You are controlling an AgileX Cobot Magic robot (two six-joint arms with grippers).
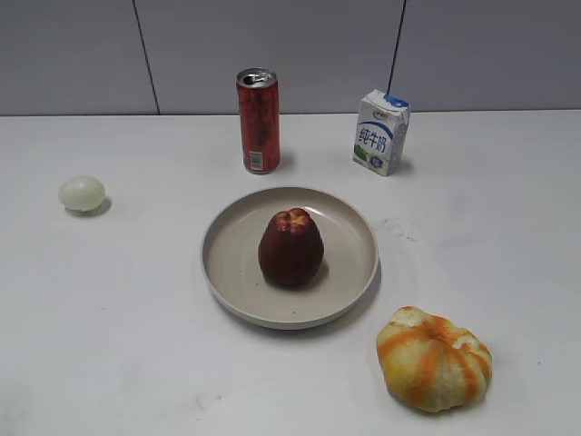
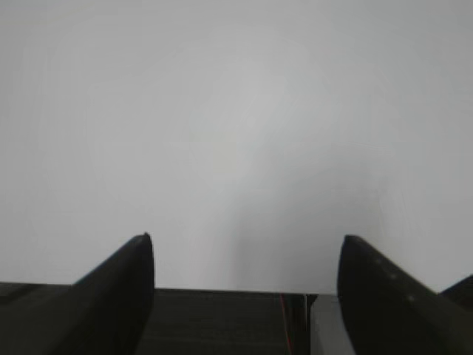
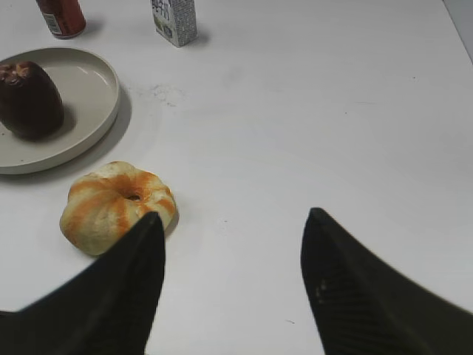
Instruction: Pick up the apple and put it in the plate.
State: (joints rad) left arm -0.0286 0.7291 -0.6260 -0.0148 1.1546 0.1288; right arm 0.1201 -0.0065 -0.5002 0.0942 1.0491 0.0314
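apple (image 1: 290, 247) sits upright mid-frame in the plate (image 1: 354, 272); task looks done; left gripper (image 2: 246, 255) wide and right gripper (image 3: 233, 240) part open, both empty.

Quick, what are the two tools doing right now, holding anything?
Left tool: open, holding nothing.
Right tool: open, holding nothing; the apple sits in the plate.

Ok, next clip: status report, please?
Left gripper open, empty. Right gripper open, empty, near the striped fruit. Apple sits in plate. Nothing in the way.
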